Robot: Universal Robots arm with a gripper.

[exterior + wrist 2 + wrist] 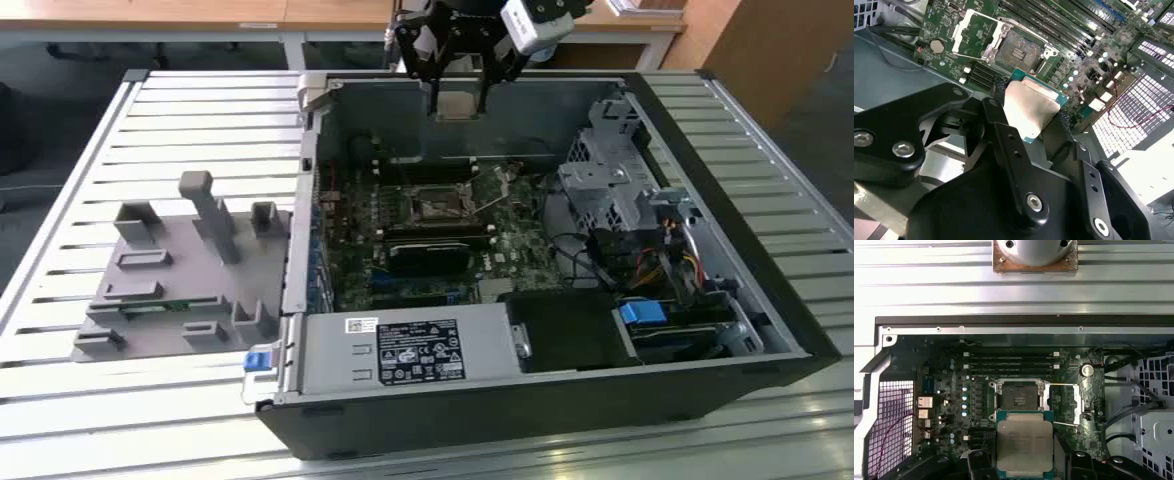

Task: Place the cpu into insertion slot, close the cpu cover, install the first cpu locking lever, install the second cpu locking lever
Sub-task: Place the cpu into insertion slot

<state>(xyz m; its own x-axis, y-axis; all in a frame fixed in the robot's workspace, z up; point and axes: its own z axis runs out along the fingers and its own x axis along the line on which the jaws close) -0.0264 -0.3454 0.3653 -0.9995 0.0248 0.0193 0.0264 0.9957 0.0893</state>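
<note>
At the exterior view's left, well apart from the insertion slot (434,205), a grey moulded fixture tray (180,275) lies on the slatted aluminium table (80,400). Toward the exterior view's right comes the open computer case (534,400). The slot sits near the middle of its motherboard (400,225), with the dark centre exposed and no chip in it. In the second wrist view the cpu cover (959,34) is swung open off one side of the slot (1021,50), and the first wrist view shows the same cpu cover (1076,405) clear of the slot (1019,396).

The gripper (457,92) hangs above the slot, offset toward the far wall of the case. Its claw is open to a wide gap around the cpu (457,107), with the black fingers (999,90) pinching opposite edges of the chip (1029,107). The cpu is held in the air, apart from the board. In the first wrist view its silver top (1024,442) faces the camera, with the slot beyond it.

The chip looks light and quite stiff. Its smooth metal top would likely be slippery, and the contacts beneath it and in the slot are probably fragile. The edges of the green carrier therefore seem the safe place to hold it, kept level.

Further to the exterior view's right of the slot stand a metal drive cage (601,190) and a bundle of cables (654,265).
</note>
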